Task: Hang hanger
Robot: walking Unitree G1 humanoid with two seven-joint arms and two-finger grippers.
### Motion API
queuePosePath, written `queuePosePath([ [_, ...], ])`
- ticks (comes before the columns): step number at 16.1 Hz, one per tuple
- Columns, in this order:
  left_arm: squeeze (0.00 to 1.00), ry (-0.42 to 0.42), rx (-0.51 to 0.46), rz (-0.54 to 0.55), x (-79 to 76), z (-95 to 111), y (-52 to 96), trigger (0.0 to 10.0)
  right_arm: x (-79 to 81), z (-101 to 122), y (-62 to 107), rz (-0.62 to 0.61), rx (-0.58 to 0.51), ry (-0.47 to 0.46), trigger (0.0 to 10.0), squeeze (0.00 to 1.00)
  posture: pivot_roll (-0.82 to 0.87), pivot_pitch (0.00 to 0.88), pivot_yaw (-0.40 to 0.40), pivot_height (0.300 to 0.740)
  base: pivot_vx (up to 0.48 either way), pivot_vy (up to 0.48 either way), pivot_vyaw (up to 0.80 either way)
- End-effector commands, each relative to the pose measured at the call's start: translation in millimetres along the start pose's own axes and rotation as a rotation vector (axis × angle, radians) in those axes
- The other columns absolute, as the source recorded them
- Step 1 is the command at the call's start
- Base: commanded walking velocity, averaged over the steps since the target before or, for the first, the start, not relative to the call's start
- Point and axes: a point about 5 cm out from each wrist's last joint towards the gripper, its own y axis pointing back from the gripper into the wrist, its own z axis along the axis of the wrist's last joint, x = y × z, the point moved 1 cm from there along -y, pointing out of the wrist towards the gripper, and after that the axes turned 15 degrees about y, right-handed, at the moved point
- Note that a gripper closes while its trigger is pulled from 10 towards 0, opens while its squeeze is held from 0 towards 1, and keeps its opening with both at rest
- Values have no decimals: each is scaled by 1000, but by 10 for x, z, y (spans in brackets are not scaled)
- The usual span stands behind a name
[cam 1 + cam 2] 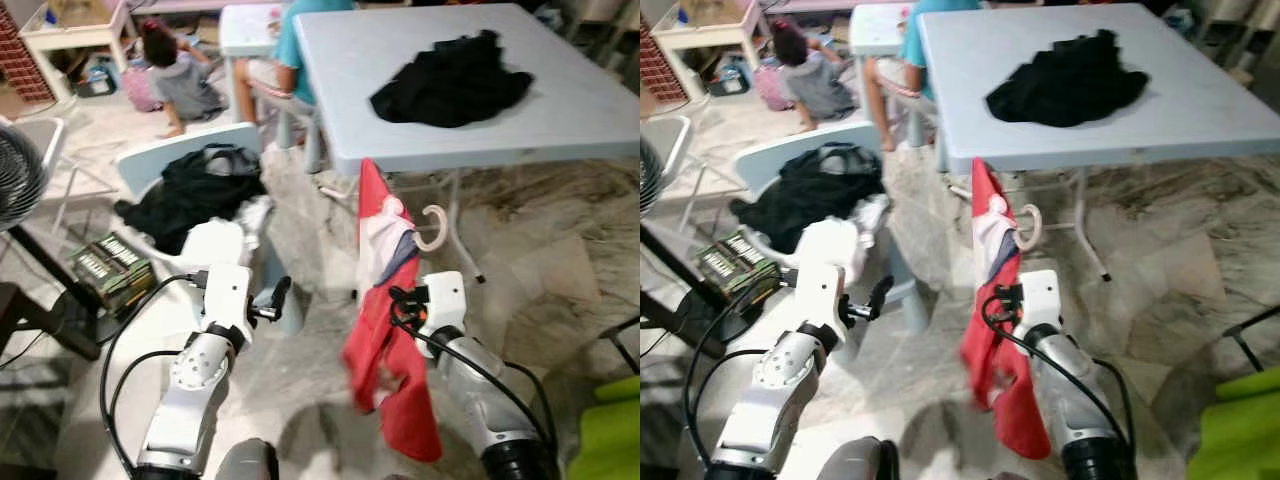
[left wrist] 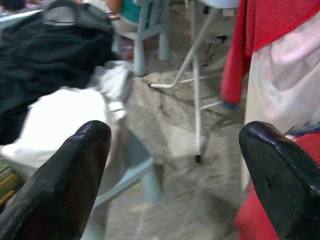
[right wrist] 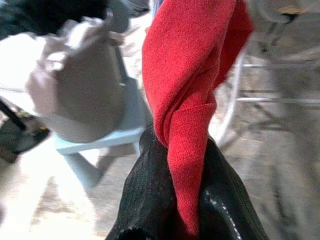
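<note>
A red garment [image 1: 385, 350] hangs on a white hanger whose hook [image 1: 436, 228] curls up just below the light blue table [image 1: 560, 110]. My right gripper [image 3: 175, 200] is shut on a fold of the red cloth, holding garment and hanger up in front of the table's edge. A pale pink and blue layer [image 1: 390, 240] shows at the garment's neck. My left gripper [image 2: 175, 170] is open and holds nothing, its fingers [image 1: 279, 297] pointing toward the hanging garment from the left.
A black garment [image 1: 452, 82] lies on the table. Left of me a light blue chair [image 1: 180, 150] carries black [image 1: 195, 190] and white clothes. A fan [image 1: 18, 175] stands at far left. One person sits on the floor beyond, another on a small chair. Table legs [image 1: 455, 215] stand behind the hanger.
</note>
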Motion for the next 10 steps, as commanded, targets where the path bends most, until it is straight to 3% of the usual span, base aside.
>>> queuePosePath([
  [1, 0, -10, 4, -5, -5, 6, 4, 10000, -16, 97, 1, 5, -39, 11, 10000, 0, -12, 72, -16, 740, 0, 379, 0],
  [4, 0, -13, 2, -4, -4, 11, -2, 10000, -23, 101, -1, 9, -41, 9, 10000, 0, -12, 72, -15, 740, 0, 330, 0],
  [8, 0, -21, -1, 4, 14, 22, -9, 10000, -22, 115, 15, 41, -49, 22, 10000, 0, -10, 66, -12, 740, 0, 0, 0],
  [10, 0, -40, 1, 11, 43, 22, -3, 10000, 20, 153, 63, 121, -75, 39, 10000, 0, -10, 66, -12, 740, 0, 0, 0],
])
